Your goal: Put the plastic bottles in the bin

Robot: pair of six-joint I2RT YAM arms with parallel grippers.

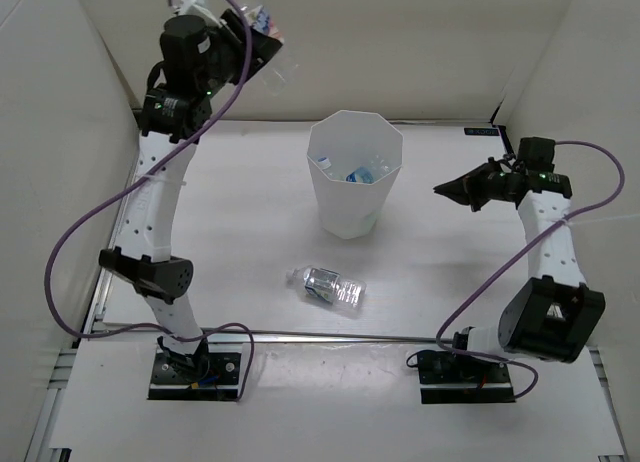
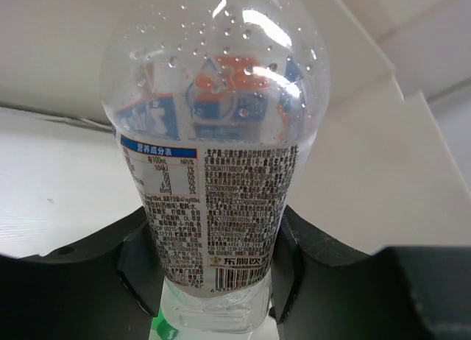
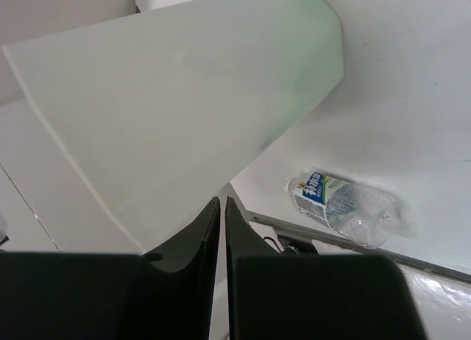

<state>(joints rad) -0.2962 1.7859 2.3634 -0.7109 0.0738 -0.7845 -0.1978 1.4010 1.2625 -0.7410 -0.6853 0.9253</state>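
High at the back left, my left gripper (image 1: 255, 37) is shut on a clear plastic bottle (image 1: 280, 67). In the left wrist view that bottle (image 2: 213, 171) fills the frame, and its printed label is pinched between the two black fingers (image 2: 305, 252). The white faceted bin (image 1: 355, 177) stands mid-table with several bottles (image 1: 352, 170) lying inside. Another clear bottle (image 1: 330, 287) with a blue-green label lies on its side in front of the bin, and it also appears in the right wrist view (image 3: 342, 206). My right gripper (image 1: 447, 190) hovers to the right of the bin, shut and empty, its tips (image 3: 222, 204) close to the bin wall (image 3: 184, 97).
White enclosure walls (image 1: 60, 102) close in the table at the left, back and right. A metal rail (image 1: 330, 334) runs along the table's near edge, in front of both arm bases. Purple cables (image 1: 75, 232) loop beside each arm.
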